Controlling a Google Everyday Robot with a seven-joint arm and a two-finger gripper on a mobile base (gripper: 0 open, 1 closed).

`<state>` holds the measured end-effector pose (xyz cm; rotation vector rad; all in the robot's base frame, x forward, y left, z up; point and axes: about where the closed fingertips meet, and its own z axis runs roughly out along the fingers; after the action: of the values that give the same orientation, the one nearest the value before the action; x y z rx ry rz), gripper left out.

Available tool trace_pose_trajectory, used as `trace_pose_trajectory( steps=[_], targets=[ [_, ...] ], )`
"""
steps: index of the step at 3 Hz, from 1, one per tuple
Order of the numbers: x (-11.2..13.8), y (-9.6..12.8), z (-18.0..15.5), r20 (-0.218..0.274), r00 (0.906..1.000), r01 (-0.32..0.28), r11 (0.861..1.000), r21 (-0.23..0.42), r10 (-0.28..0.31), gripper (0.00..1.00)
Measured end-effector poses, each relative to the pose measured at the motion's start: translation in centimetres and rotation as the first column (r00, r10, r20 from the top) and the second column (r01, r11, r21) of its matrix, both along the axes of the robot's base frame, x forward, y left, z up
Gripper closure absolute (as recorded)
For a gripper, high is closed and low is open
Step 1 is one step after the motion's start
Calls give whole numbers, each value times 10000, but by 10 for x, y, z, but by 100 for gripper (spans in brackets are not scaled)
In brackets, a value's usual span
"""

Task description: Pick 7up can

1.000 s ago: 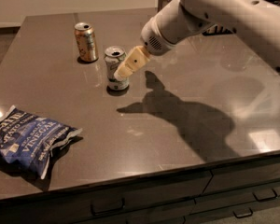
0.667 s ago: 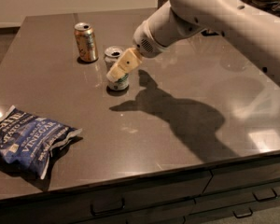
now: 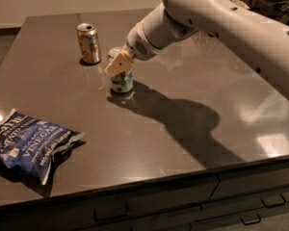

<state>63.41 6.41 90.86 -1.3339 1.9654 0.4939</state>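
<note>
Camera view
My gripper [image 3: 117, 66]: low over the tabletop [image 3: 192, 143], against the can's top; it is at least partly open; I cannot tell whether it is closing.
7up can [image 3: 122, 82]: upright, right beneath my gripper.
Gold can [image 3: 89, 43]: upright, near, behind my gripper to the view's left.
Chip bag [image 3: 26, 143]: flat, well apart, toward the front edge.

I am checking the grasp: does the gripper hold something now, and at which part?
It cannot be told. The gripper is at the top of the white can, which stands on the table.
</note>
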Motion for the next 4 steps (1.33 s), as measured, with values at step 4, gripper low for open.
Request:
trace_pose_trajectory(
  steps=[4],
  targets=[
    [-28, 3, 101, 1035, 9824, -1636, 9838, 730, 1557, 100]
  ],
)
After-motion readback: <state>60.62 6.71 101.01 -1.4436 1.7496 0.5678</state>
